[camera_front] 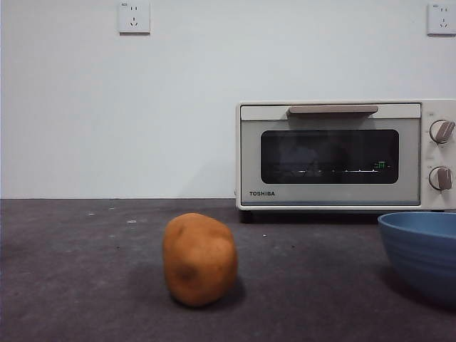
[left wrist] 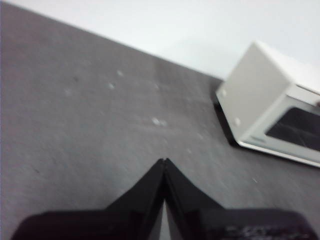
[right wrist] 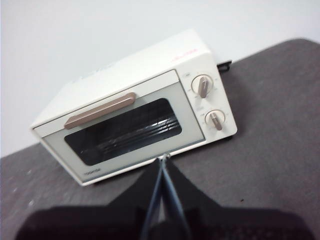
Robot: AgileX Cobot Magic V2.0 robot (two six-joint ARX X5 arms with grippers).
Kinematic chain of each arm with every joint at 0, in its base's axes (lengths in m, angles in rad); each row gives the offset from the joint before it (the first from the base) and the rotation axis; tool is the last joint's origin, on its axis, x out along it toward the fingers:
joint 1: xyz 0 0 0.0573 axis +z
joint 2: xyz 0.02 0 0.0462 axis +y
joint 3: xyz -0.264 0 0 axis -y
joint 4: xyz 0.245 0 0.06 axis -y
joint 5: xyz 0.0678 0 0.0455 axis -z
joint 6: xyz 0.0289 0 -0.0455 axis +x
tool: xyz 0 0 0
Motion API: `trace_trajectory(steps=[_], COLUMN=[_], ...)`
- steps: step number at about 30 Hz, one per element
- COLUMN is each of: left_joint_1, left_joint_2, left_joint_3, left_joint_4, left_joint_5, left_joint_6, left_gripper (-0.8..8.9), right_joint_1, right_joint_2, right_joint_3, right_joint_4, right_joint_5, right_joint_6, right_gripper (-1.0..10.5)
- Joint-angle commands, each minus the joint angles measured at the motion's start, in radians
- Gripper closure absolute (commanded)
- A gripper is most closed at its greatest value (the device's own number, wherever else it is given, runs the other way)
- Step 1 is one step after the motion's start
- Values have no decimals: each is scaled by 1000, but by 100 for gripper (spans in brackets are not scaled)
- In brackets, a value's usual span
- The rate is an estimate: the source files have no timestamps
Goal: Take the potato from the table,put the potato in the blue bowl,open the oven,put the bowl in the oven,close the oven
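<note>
The potato (camera_front: 199, 260) is orange-brown with a few darker spots. The bowl (camera_front: 422, 255) is matte blue with faint ridges. The oven (camera_front: 345, 154) is cream-white with a dark window and beige handle (camera_front: 333, 110). The table (camera_front: 85, 271) is dark grey-purple with pale specks.

The left matte black tapering two-jawed tool (left wrist: 164, 162) rises from a broad dark base into a pointed wedge. The right black tool (right wrist: 163, 158) looks alike, with thin bluish-grey edges lining its jaws.
</note>
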Motion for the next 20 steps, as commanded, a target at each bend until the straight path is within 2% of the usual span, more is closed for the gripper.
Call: trace_trajectory(steps=[1,3,5,7,10,12,17,18,20], left_joint_1=[-1,-1,-1,-2,-2,-3,-22,-27,-36], left_joint_2=[97,169,240,309,392,435,488,496,505], left_joint_3=[80,131,176,220,269,294,349,359,375], left_joint_4=[-64,-106,-145,-182,-228,-255,-359,-383,-426], left_joint_5=[56,98,145,214,307,339,355,354,355], left_joint_6=[-9,-9,-9,-7,14,47,134,154,185], left_gripper=[819,819,819,819,819,819,819,819,819], right_joint_1=[1,1,1,1,1,1,31,54,117], right_joint_2=[98,174,248,324,431,500,690,729,801], right_joint_3=[95,154,208,257,314,343,417,435,476], right_joint_4=[-20,-29,-27,-12,8,3,7,-2,-42], right_joint_5=[-25,-55,-102,-175,-237,-301,-592,-624,-629], right_joint_6=[-24,-48,-40,23,113,137,97,89,77], right_gripper=[955,955,954,949,949,949,950,950,950])
